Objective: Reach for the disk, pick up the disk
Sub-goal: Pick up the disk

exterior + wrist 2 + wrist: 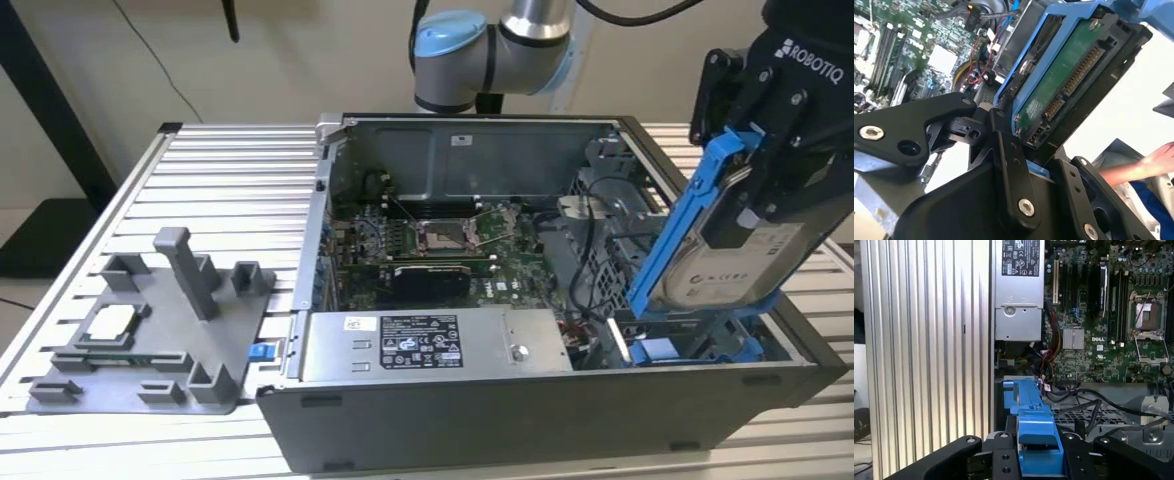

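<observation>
The disk [718, 268], a silver-grey drive with a white label and bright blue rails, hangs tilted on end above the open computer case, on the exterior view's right. My gripper [747, 205] comes down from above and is shut on it, black fingers pressing both faces. In the second wrist view the disk's green circuit board [1069, 85] and connector show, clamped by the black fingers [1010, 165]. In the first wrist view the blue rail [1035, 432] stands between the gripper's linkages.
The open computer case [534, 410] holds a motherboard [441, 245], a power supply [427, 345] and a blue drive bay [694, 348] below the disk. A grey fixture [160, 340] with a small square chip sits on the exterior view's left. A person's hand [1156, 160] is nearby.
</observation>
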